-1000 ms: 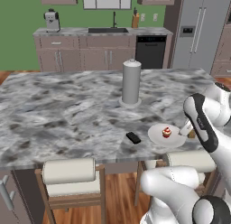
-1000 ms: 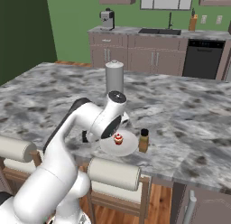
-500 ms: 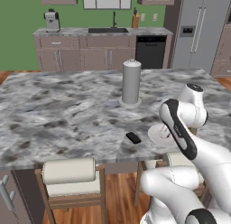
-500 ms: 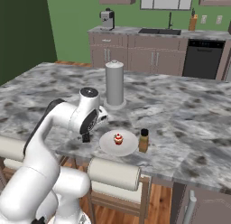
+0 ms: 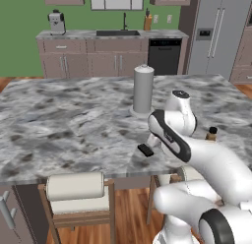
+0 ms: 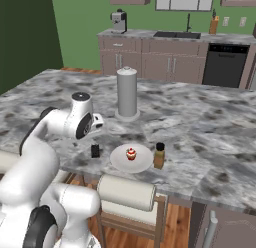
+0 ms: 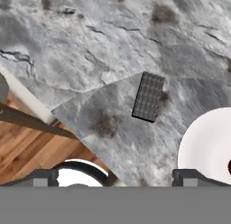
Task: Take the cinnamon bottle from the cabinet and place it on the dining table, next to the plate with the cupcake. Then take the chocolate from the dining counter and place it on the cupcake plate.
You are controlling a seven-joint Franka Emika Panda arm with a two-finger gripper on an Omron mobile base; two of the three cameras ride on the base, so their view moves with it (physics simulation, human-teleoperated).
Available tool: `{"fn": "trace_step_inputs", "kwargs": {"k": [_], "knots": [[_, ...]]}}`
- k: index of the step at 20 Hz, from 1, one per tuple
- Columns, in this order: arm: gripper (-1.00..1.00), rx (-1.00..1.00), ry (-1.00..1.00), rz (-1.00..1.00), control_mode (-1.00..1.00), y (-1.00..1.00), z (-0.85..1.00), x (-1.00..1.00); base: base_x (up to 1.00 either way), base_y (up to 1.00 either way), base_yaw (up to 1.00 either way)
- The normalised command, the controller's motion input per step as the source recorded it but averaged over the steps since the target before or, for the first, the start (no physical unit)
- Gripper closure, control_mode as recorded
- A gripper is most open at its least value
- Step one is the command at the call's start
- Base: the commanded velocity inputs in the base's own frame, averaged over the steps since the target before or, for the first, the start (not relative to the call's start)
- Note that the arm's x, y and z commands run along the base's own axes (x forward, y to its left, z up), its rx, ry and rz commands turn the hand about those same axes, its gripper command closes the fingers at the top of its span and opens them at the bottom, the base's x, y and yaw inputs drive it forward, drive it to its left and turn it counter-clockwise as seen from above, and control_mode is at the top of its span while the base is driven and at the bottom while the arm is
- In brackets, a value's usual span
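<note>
The chocolate (image 7: 148, 97), a small flat black bar, lies on the marble dining table (image 5: 74, 125) close to its front edge, also seen as chocolate (image 6: 95, 151) left of the plate. The white plate (image 6: 120, 162) holds the red-topped cupcake (image 6: 131, 153). The amber cinnamon bottle (image 6: 159, 155) stands upright just right of the plate. My gripper (image 7: 116, 179) hangs open above the table, with the chocolate ahead of its fingertips and nothing between them. In the left base view my arm hides the plate; the chocolate (image 5: 145, 150) and the bottle (image 5: 211, 134) show on either side of it.
A tall grey paper-towel cylinder (image 5: 143, 89) stands behind the plate near the table's middle. Padded stools (image 6: 125, 192) are tucked under the table's front edge. A worktop with a sink (image 5: 117, 34) runs along the far wall.
The arm has swung left from over the plate to above the chocolate. The gripper stayed open. The plate, the bottle and the chocolate have not moved.
</note>
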Motion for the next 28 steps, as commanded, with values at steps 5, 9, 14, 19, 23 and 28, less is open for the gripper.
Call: {"fn": "trace_step_inputs", "kwargs": {"k": [5, 9, 14, 19, 23, 28], "knots": [[-1.00, 0.00, 0.13, -0.23, -1.00, 0.28, -0.01, 0.65, 0.00, 0.00, 0.00], [-1.00, 0.01, 0.26, -0.22, -1.00, 0.07, -0.04, 0.52, 0.00, 0.00, 0.00], [-1.00, 0.00, 0.11, -0.22, -1.00, 0.05, -0.21, 0.39, 0.00, 0.00, 0.00], [-1.00, -0.05, 0.00, -0.23, -1.00, 0.00, -0.42, 0.11, 0.00, 0.00, 0.00], [-1.00, -0.13, -0.09, -0.19, -1.00, 0.00, -0.50, 0.00, 0.00, 0.00, 0.00], [-1.00, -0.17, -0.13, -0.18, -1.00, 0.00, -0.45, 0.00, 0.00, 0.00, 0.00]]}}
